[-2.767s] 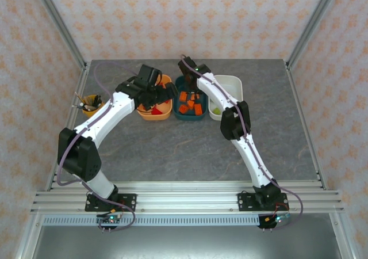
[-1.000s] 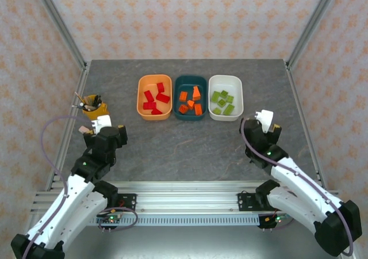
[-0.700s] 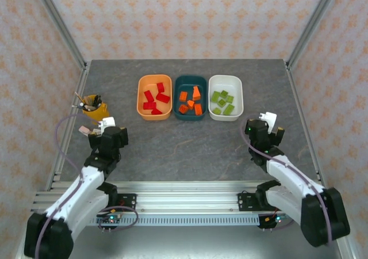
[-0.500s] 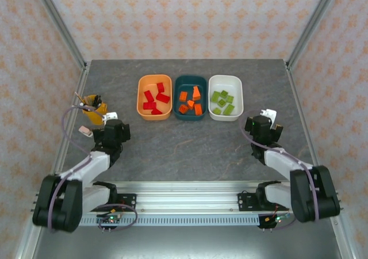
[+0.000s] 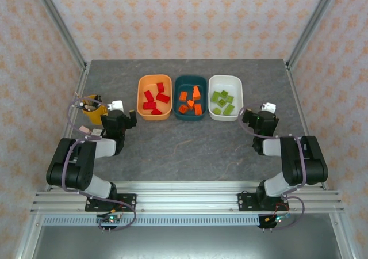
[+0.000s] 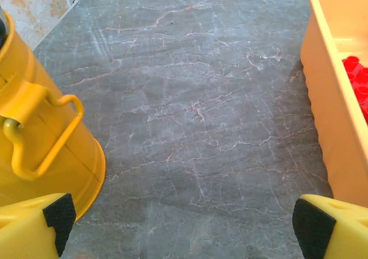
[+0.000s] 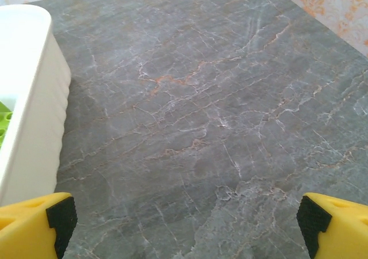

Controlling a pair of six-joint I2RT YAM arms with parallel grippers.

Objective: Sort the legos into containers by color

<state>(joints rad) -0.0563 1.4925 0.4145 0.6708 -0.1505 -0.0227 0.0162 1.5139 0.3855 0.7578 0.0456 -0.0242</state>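
Three containers stand in a row at the back of the table: a light orange tub [image 5: 140, 95] with red legos [image 5: 154, 98], a dark teal tub [image 5: 176, 95] with orange legos [image 5: 191, 101], and a white tub [image 5: 240, 95] with yellow-green legos [image 5: 223, 101]. My left gripper [image 5: 119, 118] sits low, left of the orange tub [image 6: 333, 115], open and empty [image 6: 181, 230]. Red legos [image 6: 356, 77] show inside that tub. My right gripper [image 5: 257, 119] rests low, right of the white tub [image 7: 34, 109], open and empty [image 7: 184, 230].
A yellow cup of pens [image 5: 92, 106] stands just left of my left gripper, close by in the left wrist view [image 6: 40, 132]. Both arms are folded low near their bases. Bare grey table [image 5: 190, 144] lies in front of the tubs.
Both arms have pulled back from the tubs and folded down towards their bases. Over the last second the open grippers slid a little away from the near edge.
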